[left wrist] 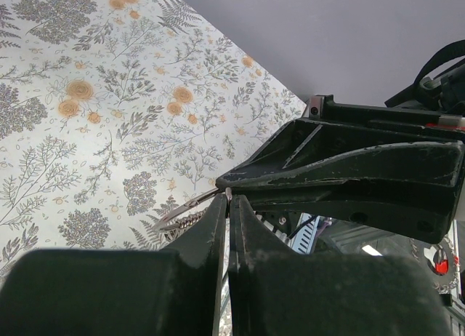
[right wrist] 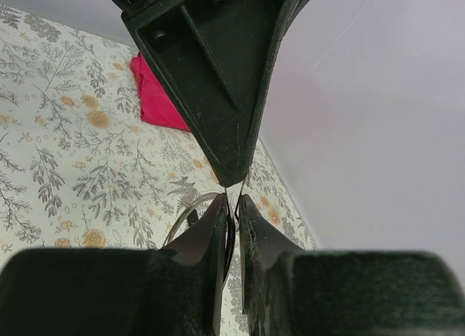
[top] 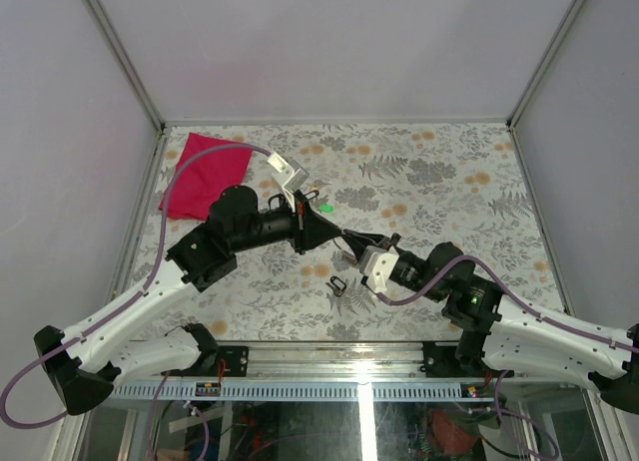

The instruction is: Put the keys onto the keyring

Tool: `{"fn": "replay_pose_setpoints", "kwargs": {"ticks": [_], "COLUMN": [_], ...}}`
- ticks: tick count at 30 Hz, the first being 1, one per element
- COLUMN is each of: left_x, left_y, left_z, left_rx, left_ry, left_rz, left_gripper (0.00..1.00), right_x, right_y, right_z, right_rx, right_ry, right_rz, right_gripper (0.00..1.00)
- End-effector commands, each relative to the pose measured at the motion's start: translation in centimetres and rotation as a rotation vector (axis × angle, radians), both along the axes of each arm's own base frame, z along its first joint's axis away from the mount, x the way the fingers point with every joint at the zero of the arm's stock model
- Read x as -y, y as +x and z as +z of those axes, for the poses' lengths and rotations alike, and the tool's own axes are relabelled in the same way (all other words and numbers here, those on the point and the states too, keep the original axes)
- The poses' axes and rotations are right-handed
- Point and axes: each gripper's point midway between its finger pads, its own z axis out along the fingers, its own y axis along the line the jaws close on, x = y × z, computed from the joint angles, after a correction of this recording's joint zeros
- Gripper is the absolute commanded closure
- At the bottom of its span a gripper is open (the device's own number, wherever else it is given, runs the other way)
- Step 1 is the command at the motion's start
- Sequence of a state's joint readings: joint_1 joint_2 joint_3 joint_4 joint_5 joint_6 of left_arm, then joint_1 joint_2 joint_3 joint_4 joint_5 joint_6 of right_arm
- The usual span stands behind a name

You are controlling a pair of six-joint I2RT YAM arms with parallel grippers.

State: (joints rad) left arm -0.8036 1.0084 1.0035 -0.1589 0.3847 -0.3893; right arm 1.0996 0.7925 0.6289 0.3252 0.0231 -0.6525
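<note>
The left gripper [left wrist: 227,202] is pinched shut on the keyring [left wrist: 176,214], tip to tip with the right gripper [right wrist: 231,205]. That one squeezes the ring's thin wire.

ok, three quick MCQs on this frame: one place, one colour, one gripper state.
1. Where does the red cloth lie?
A. near right corner
B. far left corner
C. between the arm bases

2. What colour is the tiny piece beside the left gripper?
A. green
B. blue
C. yellow

3. How do the left gripper's jaws stand?
A. wide open
B. shut on the keyring
C. out of view

Key:
1 B: the top view shows it up at the far left.
2 A: it is bright green in the top view.
3 B: in the left wrist view the ring's wire runs in between nearly touching fingers.
</note>
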Motion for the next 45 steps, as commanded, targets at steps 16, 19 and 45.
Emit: {"fn": "replay_pose_setpoints", "kwargs": {"ticks": [16,19,45], "left_x": [0.1,0.2,-1.0], "left_y": [-0.2,-0.2,-0.1], "left_z": [2.7,2.6,3.2], "left_rx": [0.056,0.053,0.073], "left_ry": [-0.076,-0.073,-0.079], "left_rz": [-0.007,-0.006,0.048], "left_gripper": [1.0,1.0,0.69], "right_x": [-0.1,-0.1,0.7], "right_y": [-0.3,-0.4,-0.3], "right_z": [2.4,2.5,2.3], "right_rx": [0.03,0.03,0.027], "right_ry": [0.063,0.066,0.031], "right_rz": [0.014,0.013,-0.01], "right_gripper": [1.0,1.0,1.0]}}
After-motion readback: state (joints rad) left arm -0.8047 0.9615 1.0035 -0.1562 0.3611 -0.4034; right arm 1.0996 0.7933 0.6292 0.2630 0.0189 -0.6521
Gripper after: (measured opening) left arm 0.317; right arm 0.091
